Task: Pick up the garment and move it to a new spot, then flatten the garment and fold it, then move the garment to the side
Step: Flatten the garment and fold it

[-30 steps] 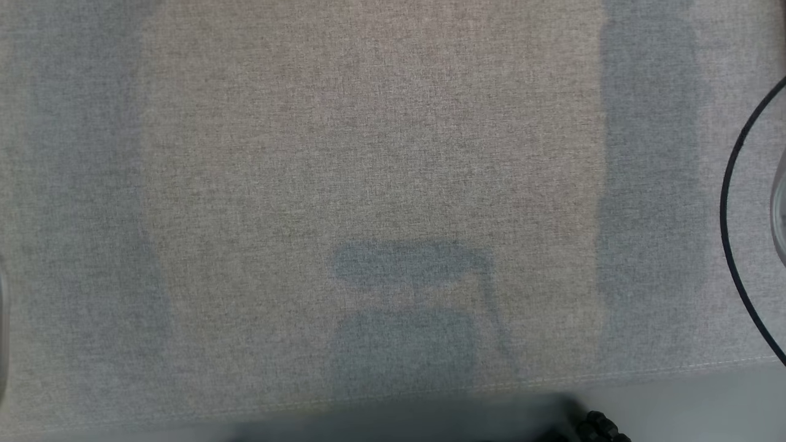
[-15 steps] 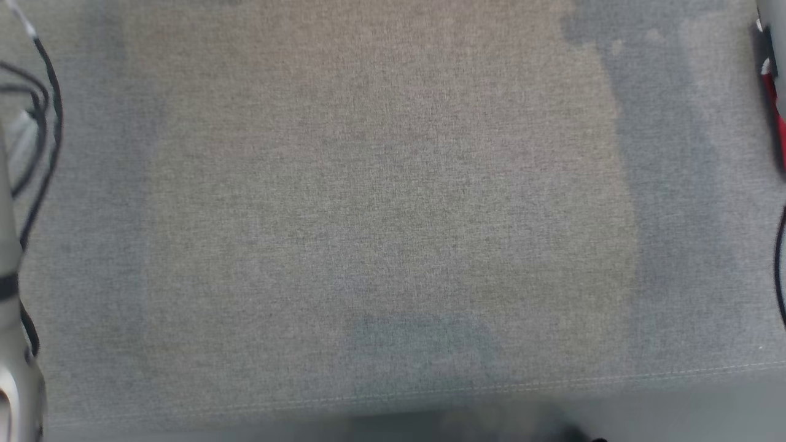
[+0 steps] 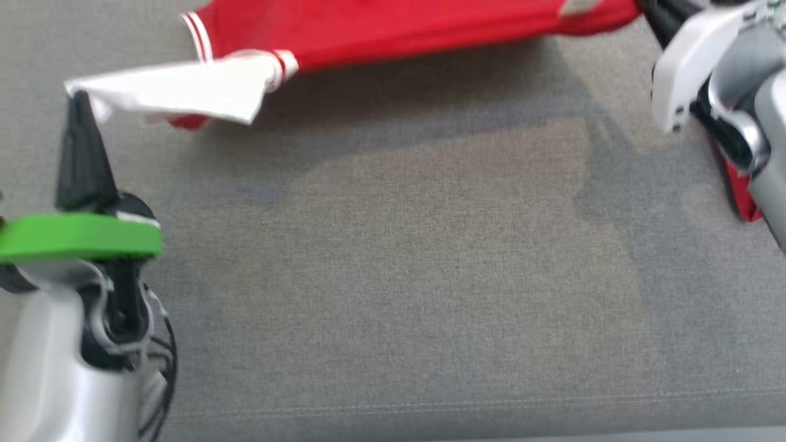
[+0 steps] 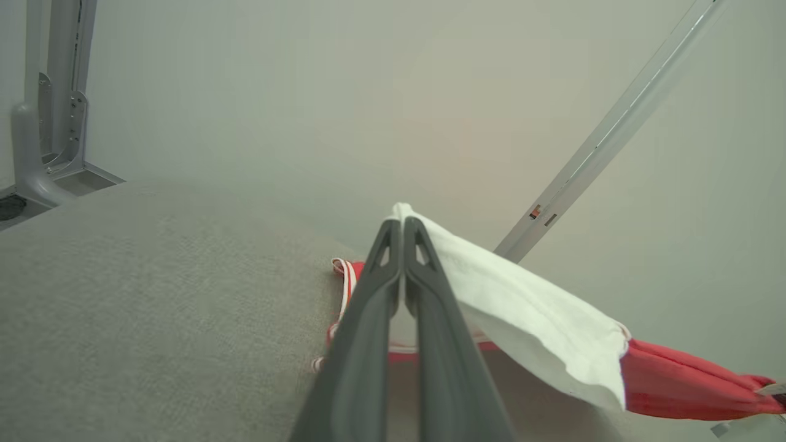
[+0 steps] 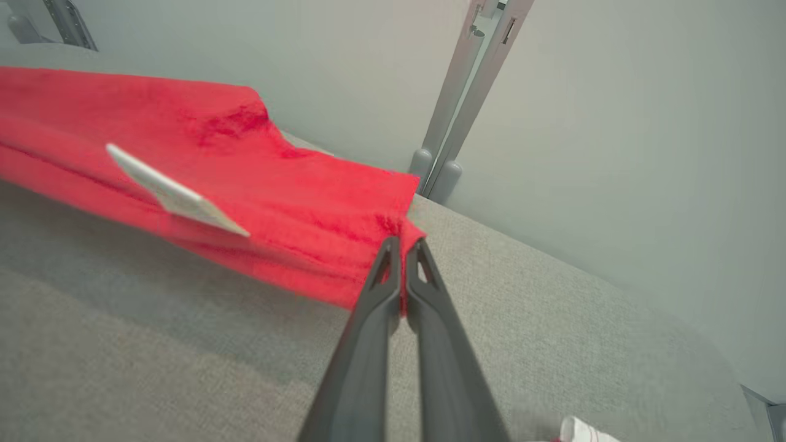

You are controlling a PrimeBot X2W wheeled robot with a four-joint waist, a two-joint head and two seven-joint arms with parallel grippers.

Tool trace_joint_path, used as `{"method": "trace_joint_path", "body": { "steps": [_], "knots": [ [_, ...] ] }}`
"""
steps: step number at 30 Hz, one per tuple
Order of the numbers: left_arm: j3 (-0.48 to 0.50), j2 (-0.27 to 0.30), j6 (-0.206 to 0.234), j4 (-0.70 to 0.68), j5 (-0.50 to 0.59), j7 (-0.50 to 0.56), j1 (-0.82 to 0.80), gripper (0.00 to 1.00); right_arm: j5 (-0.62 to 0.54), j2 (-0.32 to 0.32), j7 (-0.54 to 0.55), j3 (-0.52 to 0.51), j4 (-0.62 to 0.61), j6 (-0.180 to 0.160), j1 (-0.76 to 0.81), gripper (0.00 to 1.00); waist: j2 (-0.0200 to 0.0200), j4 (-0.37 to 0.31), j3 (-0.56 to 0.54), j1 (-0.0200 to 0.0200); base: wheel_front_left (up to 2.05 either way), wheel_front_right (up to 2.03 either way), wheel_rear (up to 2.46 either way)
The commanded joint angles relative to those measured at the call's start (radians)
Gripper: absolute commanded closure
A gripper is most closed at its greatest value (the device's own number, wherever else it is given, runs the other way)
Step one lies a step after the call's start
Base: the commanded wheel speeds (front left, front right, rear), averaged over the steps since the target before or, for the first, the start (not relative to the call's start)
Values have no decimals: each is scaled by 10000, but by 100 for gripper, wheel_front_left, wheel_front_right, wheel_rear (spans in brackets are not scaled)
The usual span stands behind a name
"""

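Garment (image 3: pixel 399 27): red, with a white sleeve (image 3: pixel 184 95) and red-and-white striped trim. It lies across the top of the head view, from upper left to upper right, stretched between the two pincers. A pale label (image 5: pixel 178 196) sticks out from its near edge. In the right wrist view that near edge hangs clear of the table (image 3: pixel 393 276) with a shadow under it. Whether the far part rests on the table cannot be told.

Left pincer (image 4: pixel 402 224): fingers pressed together, tips clamped on the corner of the white sleeve. In the left wrist view the sleeve slopes down from the tips toward the lower right, where it joins the red cloth. A striped edge of the garment shows just behind the fingers, low over the table. In the head view this pincer stands at the left edge, with a green ring (image 3: pixel 80 236) around the wrist below it.

Right pincer (image 5: pixel 403 245): fingers pressed together, tips clamped on a red corner of the garment, at the middle of the right wrist view. The right arm's pale wrist (image 3: pixel 694 67) sits in the upper right of the head view, with red cloth showing beneath it.

Table: covered in grey fabric, with a stitched seam (image 3: pixel 430 405) along the bottom of the head view. Broad shadows lie below the garment.

Surroundings: a plain pale wall and grey metal struts (image 5: pixel 460 104) beyond the table.

The head view is blurred.
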Motion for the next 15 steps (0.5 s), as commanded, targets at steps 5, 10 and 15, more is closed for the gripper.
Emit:
{"method": "trace_joint_path", "body": {
  "steps": [5, 10, 15],
  "knots": [
    [-482, -310, 288, 142, 393, -219, 1521, 100, 529, -720, 750, 764, -710, -19, 1689, 100, 0, 489, -1541, 1, 0, 0, 0],
    [-895, -404, 823, 250, 781, -112, 2608, 100, 832, -1306, 1825, 1315, -1427, -19, 2708, 100, 0, 552, -2062, 1, 0, 0, 0],
    [-1143, -471, 1247, 198, 1099, -197, 3396, 100, 1005, -1660, 2604, 1401, -1985, -19, 3463, 100, 0, 629, -2378, 1, 0, 0, 0]
  ]
}}
